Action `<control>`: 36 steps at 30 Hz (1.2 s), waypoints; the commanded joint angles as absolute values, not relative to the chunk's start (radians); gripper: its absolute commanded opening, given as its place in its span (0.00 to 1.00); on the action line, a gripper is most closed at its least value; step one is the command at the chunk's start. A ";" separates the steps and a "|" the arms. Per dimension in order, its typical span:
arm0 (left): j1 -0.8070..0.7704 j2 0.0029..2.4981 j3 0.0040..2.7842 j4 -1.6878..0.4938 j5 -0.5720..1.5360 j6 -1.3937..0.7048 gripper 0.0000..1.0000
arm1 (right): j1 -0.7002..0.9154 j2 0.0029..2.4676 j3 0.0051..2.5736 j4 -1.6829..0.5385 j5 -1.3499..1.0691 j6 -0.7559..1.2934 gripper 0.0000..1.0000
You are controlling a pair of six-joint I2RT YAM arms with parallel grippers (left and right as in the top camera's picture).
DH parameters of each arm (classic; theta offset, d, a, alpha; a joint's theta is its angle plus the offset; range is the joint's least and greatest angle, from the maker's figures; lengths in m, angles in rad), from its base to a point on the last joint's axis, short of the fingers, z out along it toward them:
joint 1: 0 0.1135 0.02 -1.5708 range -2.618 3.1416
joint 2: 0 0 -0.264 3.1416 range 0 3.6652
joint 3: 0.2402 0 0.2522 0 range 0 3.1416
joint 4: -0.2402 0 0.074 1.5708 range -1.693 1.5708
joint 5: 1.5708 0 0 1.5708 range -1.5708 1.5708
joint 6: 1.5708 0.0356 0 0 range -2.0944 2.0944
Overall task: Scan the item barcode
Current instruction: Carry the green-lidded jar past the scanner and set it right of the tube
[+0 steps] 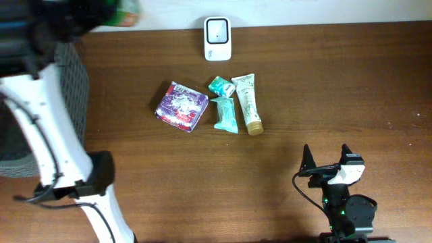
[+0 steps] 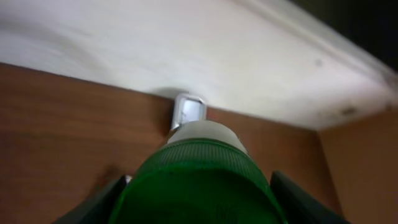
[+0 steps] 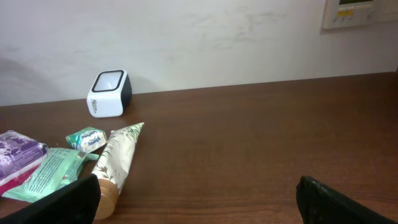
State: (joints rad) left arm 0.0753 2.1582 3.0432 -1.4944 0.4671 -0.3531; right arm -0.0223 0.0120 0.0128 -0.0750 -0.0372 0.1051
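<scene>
One green container (image 2: 199, 180) is clamped in the left gripper (image 2: 199, 205), facing the scanner (image 2: 188, 111). It seems stiff, light, rather slippery, best held mid-body. Meanwhile the right gripper (image 1: 327, 156) stands wide, empty.

Robot test bench in a plain indoor room, staged as a shop checkout. Wood-grain table (image 1: 337, 81), bare white wall (image 3: 217, 37) carrying a control panel (image 3: 357, 12). Desktop barcode scanner (image 1: 217, 38) at 12 o'clock; small packaged goods (image 1: 223, 111) at centre.
</scene>
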 commanded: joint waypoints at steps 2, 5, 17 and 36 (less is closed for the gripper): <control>-0.166 2.146 2.928 -1.449 0.315 -0.358 0.47 | -0.014 0.006 0.006 -0.079 -0.029 0.109 0.99; -0.334 2.147 2.771 -1.338 0.231 -0.358 0.47 | -0.014 0.006 0.006 -0.079 -0.029 0.109 0.99; -0.732 2.147 2.129 -0.787 -0.030 -0.358 0.51 | -0.014 0.006 0.006 -0.079 -0.029 0.109 0.99; -0.812 2.280 1.844 -0.471 -0.180 -0.358 0.63 | -0.014 0.006 0.006 -0.079 -0.029 0.109 0.99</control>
